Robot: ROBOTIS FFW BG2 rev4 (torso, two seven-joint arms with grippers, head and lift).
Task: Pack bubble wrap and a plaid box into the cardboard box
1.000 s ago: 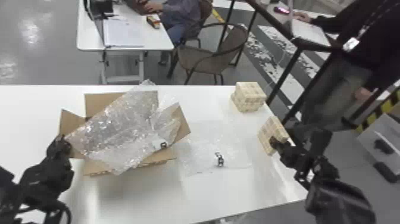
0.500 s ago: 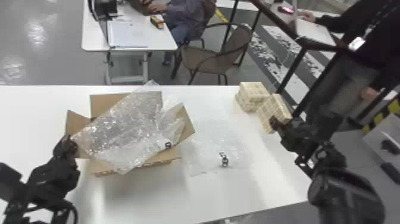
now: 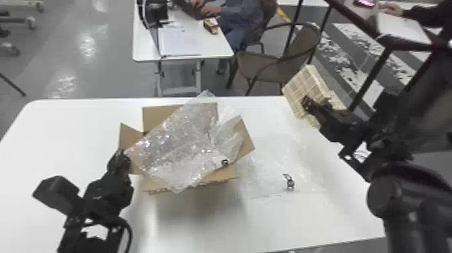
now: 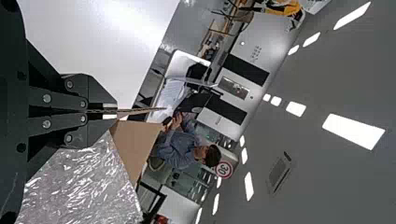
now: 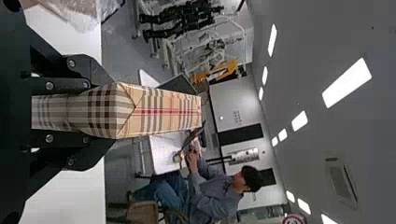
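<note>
Nearest, to the near right of the left gripper (image 3: pixel 120 154), a sheet of clear wrap (image 3: pixel 269 175) lies flat on the white table (image 3: pixel 201 222); it is so see-through that its edges are hard to make out, though a small dark mark shows on it.

The left gripper is at the side of the cardboard box (image 3: pixel 154 187), its fingers together on a thin cardboard edge (image 4: pixel 140 111), as the left wrist view shows. Just beside those fingers, the bubble wrap (image 3: pixel 178 141) spreads over the open cardboard box and across its flaps, hiding the inside; whether anything lies beneath cannot be told. A brown flap (image 3: pixel 152 116) stands beyond the left gripper, partly covered by the wrap.

Farther off, near the table's far right corner, the right gripper (image 3: pixel 307 103) is clamped on the plaid box (image 3: pixel 301 85). In the right wrist view its fingers press the box from both sides, their inner faces hidden by it; the box juts out past the fingertips, a red stripe along its narrow side. Behind it, another pale checked piece (image 3: pixel 313 121) shows in part, cut off by the held box and the right gripper; whether they touch cannot be told.

Beyond the table, between the two grippers, stands a brown chair (image 3: pixel 259 65).
</note>
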